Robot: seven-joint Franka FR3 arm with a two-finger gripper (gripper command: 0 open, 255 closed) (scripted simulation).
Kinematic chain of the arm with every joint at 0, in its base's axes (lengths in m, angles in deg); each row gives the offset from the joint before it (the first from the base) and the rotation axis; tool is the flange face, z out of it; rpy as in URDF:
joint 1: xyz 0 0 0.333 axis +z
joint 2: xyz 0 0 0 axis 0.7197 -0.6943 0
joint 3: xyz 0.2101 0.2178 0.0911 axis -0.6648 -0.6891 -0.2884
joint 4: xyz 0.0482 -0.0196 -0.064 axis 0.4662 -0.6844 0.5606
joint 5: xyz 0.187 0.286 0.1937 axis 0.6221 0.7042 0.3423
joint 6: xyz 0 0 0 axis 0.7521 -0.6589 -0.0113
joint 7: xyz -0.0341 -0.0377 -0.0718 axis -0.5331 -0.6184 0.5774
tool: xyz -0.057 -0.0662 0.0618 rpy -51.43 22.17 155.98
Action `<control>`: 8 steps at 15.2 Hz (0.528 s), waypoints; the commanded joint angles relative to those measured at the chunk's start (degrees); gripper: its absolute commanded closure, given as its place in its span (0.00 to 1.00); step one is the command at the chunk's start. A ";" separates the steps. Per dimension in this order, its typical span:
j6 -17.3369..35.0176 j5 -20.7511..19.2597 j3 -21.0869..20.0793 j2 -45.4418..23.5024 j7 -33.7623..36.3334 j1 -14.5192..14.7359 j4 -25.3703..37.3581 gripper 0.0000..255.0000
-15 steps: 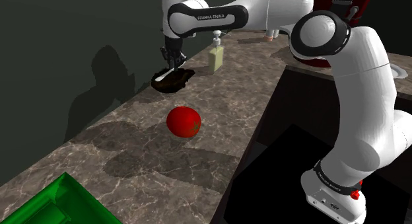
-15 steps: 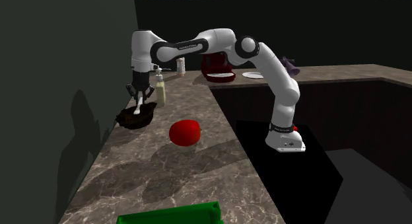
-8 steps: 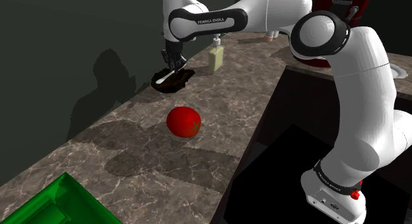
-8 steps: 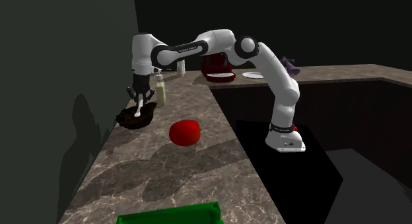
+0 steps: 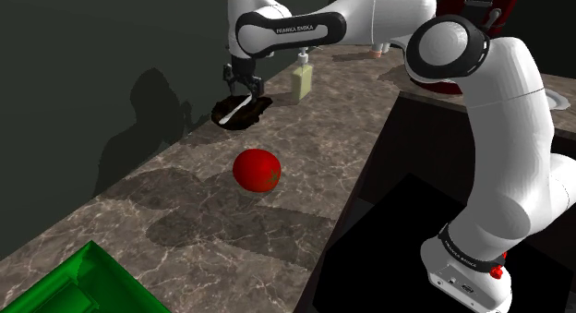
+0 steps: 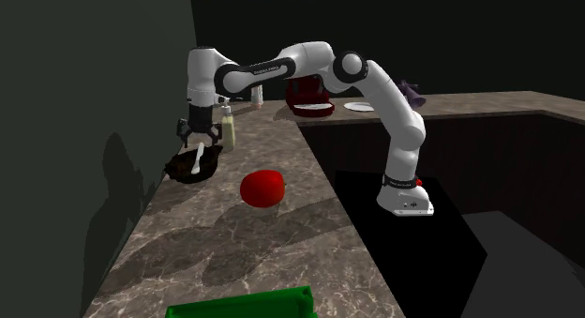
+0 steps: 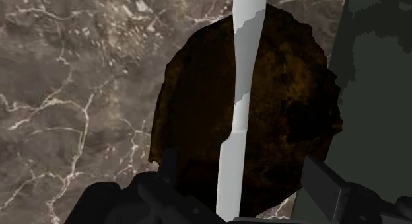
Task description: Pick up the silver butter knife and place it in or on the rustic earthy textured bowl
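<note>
The pale silver butter knife (image 7: 239,104) lies lengthwise over the dark brown rough bowl (image 7: 290,123), its far end reaching past the rim. My gripper (image 7: 241,163) hovers just above it, open, and the fingers stand clear of the knife on both sides. In the shoulder view the gripper (image 5: 243,81) hangs over the bowl (image 5: 251,113), which sits near the dark wall, with the knife (image 5: 237,107) resting in it. In the second exterior view the gripper (image 6: 197,136) is above the knife (image 6: 199,159) and the bowl (image 6: 187,169).
A soap bottle (image 5: 301,80) stands right beside the bowl. A red round fruit (image 5: 257,169) sits mid-counter and a green bin (image 5: 74,283) at the near end. The marble counter (image 5: 185,219) drops to a black area at the shoulder view's right. Farther back are a dark red appliance (image 6: 311,96) and a white plate (image 6: 359,107).
The fingers have opened and let go of the knife, which now rests in the bowl. The hand has come down slightly.
</note>
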 commanded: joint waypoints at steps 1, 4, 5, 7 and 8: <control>-1.38 0.39 -0.29 0.70 -0.26 -0.04 0.80 0.00; -5.55 1.31 -0.91 2.28 -1.01 0.20 3.78 0.00; -5.55 1.31 -0.91 2.28 -1.01 0.21 3.78 0.00; -5.54 1.31 -0.91 2.28 -1.01 0.20 3.77 0.00; -5.55 1.31 -0.91 2.28 -1.01 0.21 3.78 0.00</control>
